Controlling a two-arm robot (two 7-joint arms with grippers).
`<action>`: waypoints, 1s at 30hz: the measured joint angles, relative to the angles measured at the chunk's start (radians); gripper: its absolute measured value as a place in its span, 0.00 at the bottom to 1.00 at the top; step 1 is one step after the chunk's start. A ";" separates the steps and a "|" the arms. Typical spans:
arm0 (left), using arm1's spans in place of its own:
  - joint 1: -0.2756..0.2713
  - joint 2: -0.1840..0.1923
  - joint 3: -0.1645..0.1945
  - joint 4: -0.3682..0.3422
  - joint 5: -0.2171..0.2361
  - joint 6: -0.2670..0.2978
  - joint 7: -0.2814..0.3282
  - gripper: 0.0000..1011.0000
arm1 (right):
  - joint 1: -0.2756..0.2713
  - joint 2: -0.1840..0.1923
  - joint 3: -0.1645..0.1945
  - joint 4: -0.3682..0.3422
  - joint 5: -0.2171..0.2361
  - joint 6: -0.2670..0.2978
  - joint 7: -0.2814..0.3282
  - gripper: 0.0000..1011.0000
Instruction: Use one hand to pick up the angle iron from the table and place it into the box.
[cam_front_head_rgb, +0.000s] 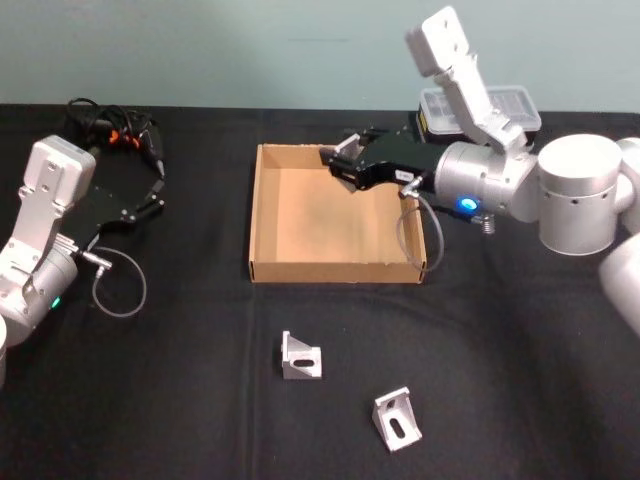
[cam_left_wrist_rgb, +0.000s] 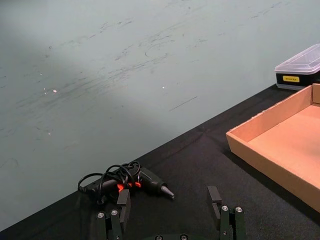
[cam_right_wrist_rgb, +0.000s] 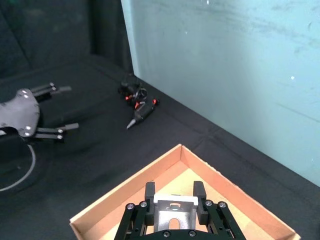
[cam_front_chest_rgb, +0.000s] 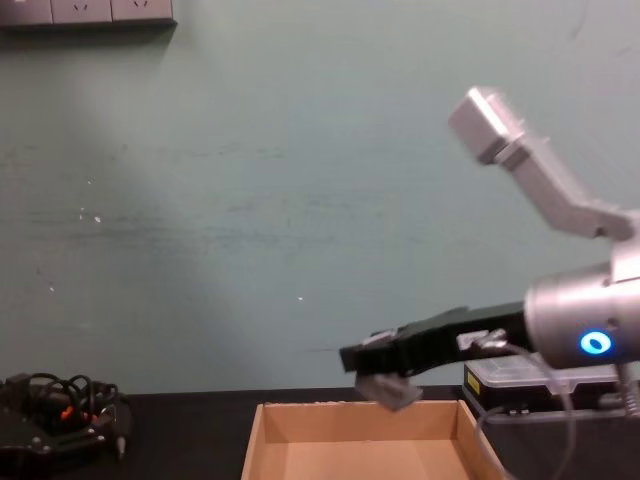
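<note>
A: One angle iron (cam_front_head_rgb: 347, 150) is riding in the right tool (cam_front_head_rgb: 345, 162). The fingers are pinching it from both sides, gap only as wide as the iron, slotted face looking back at the wrist camera.
B: Where is it hanging relative to the box (cam_front_head_rgb: 257, 215)?
A: Over the far side, close to the back wall. From the chest view it is floating just above rim height, touching no cardboard. I am reading it as inside the walls' outline, but only just.
B: Tool axis?
A: Long axis is running nearly level, coming in from the robot's right and pointing toward its left across the box. By my read, the box floor is lying below the iron and slightly nearer the robot.
B: So the drop is calling for what?
A: My call: going down, maybe pulling a touch toward the robot to clear the back wall, then spreading the fingers. The risk is the iron clipping the wall and tipping outside.
B: Other arm?
A: Left tool (cam_front_head_rgb: 157, 187) is idling at the far left over the tabletop (cam_front_head_rgb: 200, 400), well apart from the box, fingers spread wide, gripping nothing. The right arm is plainly the nearer one.
B: Anything else lying around?
A: Two loose irons (cam_front_head_rgb: 301, 357) are waiting on the tabletop in front of the box, near each other. A glue gun (cam_front_head_rgb: 120, 135) is sitting at the back left.
</note>
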 joint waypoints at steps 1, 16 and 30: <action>0.000 0.000 0.000 0.000 0.000 0.000 0.000 0.99 | 0.005 -0.006 -0.003 0.011 -0.005 0.000 0.000 0.45; 0.000 0.000 0.000 0.000 0.000 0.000 0.000 0.99 | 0.052 -0.091 -0.046 0.186 -0.105 0.002 -0.022 0.45; 0.000 0.000 0.000 0.000 0.000 0.000 0.000 0.99 | 0.049 -0.113 -0.041 0.252 -0.152 0.015 -0.027 0.45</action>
